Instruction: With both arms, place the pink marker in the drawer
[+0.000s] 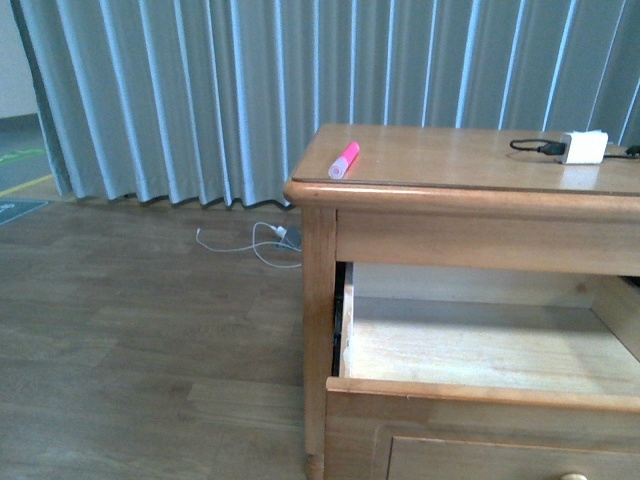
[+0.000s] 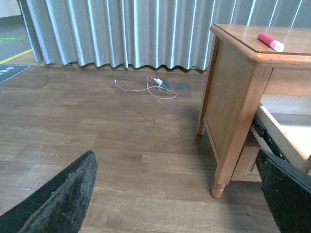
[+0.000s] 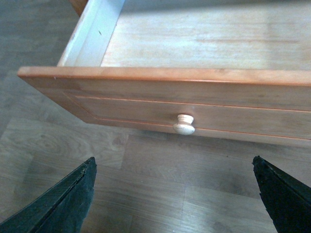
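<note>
Okay, drawer (image 1: 480,396) stands open, pink marker (image 1: 344,160) untouched on the counter (image 1: 470,155); left gripper (image 2: 175,162) and right gripper (image 3: 173,164) both spread wide, empty. Pickup and drop remain.

Left pincer (image 2: 175,158), right pincer (image 3: 172,160), 2 matte black, rough-surfaced fingers (image 2: 63,199) each

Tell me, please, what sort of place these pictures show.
Likely an indoor room, perhaps a lab or office, though I cannot be sure. A long grey-blue curtain covers the wall, the floor is wood-look planks, and a wooden table stands with its drawer pulled open.
</note>
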`<state>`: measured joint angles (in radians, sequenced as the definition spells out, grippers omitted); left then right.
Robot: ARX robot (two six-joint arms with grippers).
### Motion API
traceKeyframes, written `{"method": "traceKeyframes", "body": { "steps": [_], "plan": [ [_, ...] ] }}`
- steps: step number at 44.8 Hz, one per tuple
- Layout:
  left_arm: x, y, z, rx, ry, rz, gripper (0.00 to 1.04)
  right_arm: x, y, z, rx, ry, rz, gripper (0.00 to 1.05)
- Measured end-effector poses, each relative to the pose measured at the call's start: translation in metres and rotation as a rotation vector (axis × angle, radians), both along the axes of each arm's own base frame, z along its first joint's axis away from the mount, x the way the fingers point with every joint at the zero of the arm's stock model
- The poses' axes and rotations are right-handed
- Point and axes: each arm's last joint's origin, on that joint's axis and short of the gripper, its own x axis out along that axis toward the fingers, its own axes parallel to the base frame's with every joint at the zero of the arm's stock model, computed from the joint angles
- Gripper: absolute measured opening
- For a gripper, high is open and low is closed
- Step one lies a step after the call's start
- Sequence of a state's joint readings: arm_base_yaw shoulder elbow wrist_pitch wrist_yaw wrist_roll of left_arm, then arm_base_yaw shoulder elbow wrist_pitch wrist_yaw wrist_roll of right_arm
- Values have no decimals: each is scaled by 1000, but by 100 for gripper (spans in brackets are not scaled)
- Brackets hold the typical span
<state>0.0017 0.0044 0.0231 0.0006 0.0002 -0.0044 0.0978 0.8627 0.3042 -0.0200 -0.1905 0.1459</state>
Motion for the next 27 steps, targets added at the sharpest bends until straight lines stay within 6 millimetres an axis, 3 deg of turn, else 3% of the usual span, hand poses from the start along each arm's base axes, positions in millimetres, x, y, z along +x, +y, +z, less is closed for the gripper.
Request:
{"method": "traceKeyframes", "body": {
  "steps": [10, 20, 27],
  "plan": [
    [0, 0, 0, 0, 0, 0, 99, -26, -30, 10, 20, -146, -154, 96],
    [0, 0, 0, 0, 0, 0, 99, -27, -32, 11, 14, -168, -173, 96],
    [0, 0, 0, 0, 0, 0, 99, -33, -23, 4, -135, -549, -244, 69]
  ]
}}
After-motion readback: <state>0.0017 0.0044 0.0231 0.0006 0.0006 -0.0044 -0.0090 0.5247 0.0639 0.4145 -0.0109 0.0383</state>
